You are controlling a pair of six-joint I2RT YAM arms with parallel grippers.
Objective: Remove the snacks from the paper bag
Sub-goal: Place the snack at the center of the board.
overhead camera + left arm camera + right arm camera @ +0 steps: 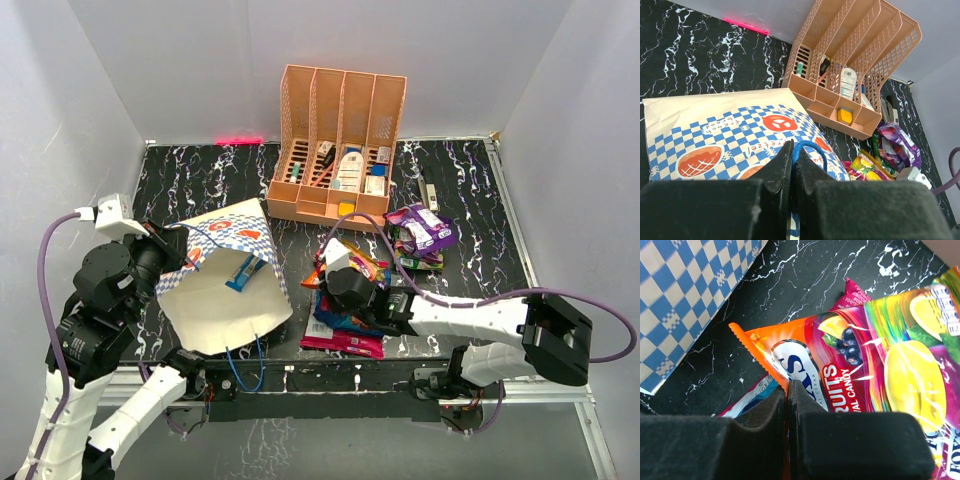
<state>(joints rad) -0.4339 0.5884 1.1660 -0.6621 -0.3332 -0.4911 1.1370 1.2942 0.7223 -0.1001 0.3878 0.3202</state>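
The paper bag lies at the left with its white inside open toward the near edge, and a blue packet shows inside it. My left gripper is shut on the bag's blue string handle; the checked outside of the bag fills the left wrist view under the gripper. My right gripper is shut on the edge of an orange-red fruit candy packet, its tips over a pile of snacks. Purple packets lie to the right.
The orange slotted organizer with small bottles and boxes stands at the back centre and also shows in the left wrist view. A pink strip lies at the back wall. The bag's checked corner is just left of my right gripper.
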